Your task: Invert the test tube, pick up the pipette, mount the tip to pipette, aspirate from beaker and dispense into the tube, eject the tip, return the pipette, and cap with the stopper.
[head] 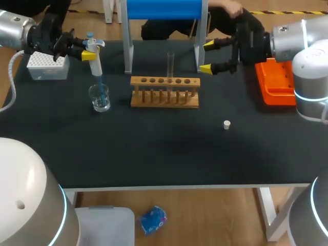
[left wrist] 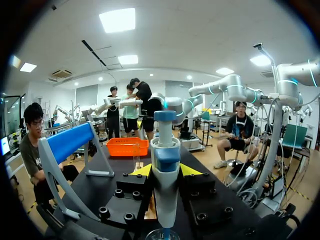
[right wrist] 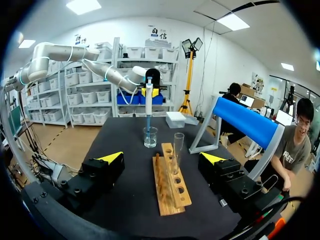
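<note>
Bright ceiling light panels [left wrist: 117, 20] are flooding the scene evenly from overhead and flaring white in both wrist views. The matte black table [head: 154, 154] is soaking up the light, giving off little glare and barely showing any shadows. Straight lines are bowing toward the wrist views' dark rims, while the pipette [left wrist: 165, 185], close to the lens, is catching a pale sheen.

Left claw [head: 88, 53] clamped, right claw [head: 207, 56] spread.
</note>
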`<state>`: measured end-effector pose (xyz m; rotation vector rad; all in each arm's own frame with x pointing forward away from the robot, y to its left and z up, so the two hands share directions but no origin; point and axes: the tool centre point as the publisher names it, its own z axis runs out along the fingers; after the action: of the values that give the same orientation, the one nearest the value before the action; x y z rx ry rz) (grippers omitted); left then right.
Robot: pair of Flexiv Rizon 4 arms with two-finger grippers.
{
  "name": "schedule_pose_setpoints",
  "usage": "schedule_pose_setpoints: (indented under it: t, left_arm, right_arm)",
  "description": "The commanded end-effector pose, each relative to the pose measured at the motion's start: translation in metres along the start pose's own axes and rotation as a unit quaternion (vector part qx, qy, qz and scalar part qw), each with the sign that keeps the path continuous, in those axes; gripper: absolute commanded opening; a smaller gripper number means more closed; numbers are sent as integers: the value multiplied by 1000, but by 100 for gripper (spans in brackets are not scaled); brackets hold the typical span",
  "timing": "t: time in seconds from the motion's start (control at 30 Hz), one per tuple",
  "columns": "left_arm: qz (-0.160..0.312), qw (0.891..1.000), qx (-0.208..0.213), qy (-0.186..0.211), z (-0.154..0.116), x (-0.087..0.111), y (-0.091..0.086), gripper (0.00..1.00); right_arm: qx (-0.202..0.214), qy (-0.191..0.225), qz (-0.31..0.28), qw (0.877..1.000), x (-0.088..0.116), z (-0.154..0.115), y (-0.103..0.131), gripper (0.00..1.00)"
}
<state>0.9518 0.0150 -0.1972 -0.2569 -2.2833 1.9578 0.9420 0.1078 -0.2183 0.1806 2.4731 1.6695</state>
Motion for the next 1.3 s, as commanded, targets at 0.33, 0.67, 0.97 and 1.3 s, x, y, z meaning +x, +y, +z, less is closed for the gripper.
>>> schedule_pose_setpoints:
  t: [0.33,0.67,0.97,1.3]
  left_arm:
    - [13,1000,-5,-4,-8,-5,-10,0]
    - [15,1000,-26,-8,-13,-7,-32,0]
    - [24,999,-27,-19,-12,-8,-52,0]
    - [28,998,-40,-25,-9,-3,-70,0]
  right_arm:
    - [0,-1,0,1000,0,0,0,100]
    - [0,-1,0,1000,0,0,0,100]
    - [0,-1,0,1000,0,0,0,100]
    - [0,-1,0,1000,0,0,0,100]
